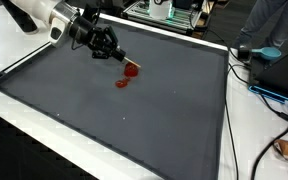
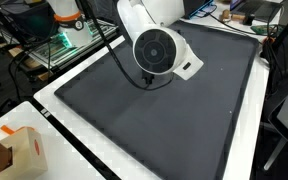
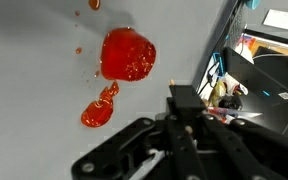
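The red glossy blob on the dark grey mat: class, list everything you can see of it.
The red glossy blob looks translucent, wet and jelly-like, rounded with uneven edges. It lies on the dark grey mat, a smaller red smear and droplets beside it. The black tool is near; contact unclear.

A glossy, translucent red jelly-like lump (image 3: 127,55), rounded and uneven, lies on the dark grey mat (image 1: 164,110) near its middle, with a smaller elongated red smear (image 3: 99,108) just beside it on the near side and tiny red specks (image 3: 79,50) close by.
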{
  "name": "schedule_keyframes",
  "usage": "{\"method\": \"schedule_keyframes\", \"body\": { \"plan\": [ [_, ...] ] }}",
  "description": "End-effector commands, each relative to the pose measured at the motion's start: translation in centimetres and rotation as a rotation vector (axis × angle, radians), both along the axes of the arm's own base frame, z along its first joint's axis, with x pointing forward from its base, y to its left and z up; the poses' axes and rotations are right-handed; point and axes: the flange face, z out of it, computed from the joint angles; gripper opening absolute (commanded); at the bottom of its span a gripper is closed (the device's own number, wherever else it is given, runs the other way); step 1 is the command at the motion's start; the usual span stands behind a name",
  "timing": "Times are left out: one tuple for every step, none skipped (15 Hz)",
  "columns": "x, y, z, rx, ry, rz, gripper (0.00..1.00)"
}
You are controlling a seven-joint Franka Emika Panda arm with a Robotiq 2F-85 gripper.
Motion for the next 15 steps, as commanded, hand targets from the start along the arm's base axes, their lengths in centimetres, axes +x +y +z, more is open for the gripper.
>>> {"method": "schedule_keyframes", "body": {
  "plan": [
    [0.5,0.1,0.0,-0.005,0.017,-0.033,0.03],
    [0.5,0.1,0.1,-0.010,0.026,-0.037,0.03],
    [0.6,0.2,0.3,-0.018,0.031,-0.043,0.03],
    [0.7,0.2,0.5,-0.027,0.035,-0.048,0.03],
    [0.8,0.3,0.8,-0.037,0.038,-0.041,0.03],
    [1.0,0.4,1.3,-0.056,0.036,-0.045,0.03],
    [1.2,0.5,1.6,-0.068,0.035,-0.046,0.03],
    [1.4,0.7,2.1,-0.088,0.034,-0.053,0.03],
    [1.5,0.9,2.6,-0.095,0.033,-0.049,0.03],
    [1.7,1.2,3.1,-0.107,0.034,-0.049,0.03],
    [1.8,1.4,3.6,-0.122,0.036,-0.051,0.03],
    [2.0,1.7,4.2,-0.145,0.039,-0.055,0.03],
    [2.2,2.0,4.7,-0.170,0.042,-0.060,0.03],
    [2.3,2.3,5.2,-0.202,0.048,-0.066,0.03],
    [2.4,2.6,5.6,-0.229,0.058,-0.068,0.03]
  ]
}}
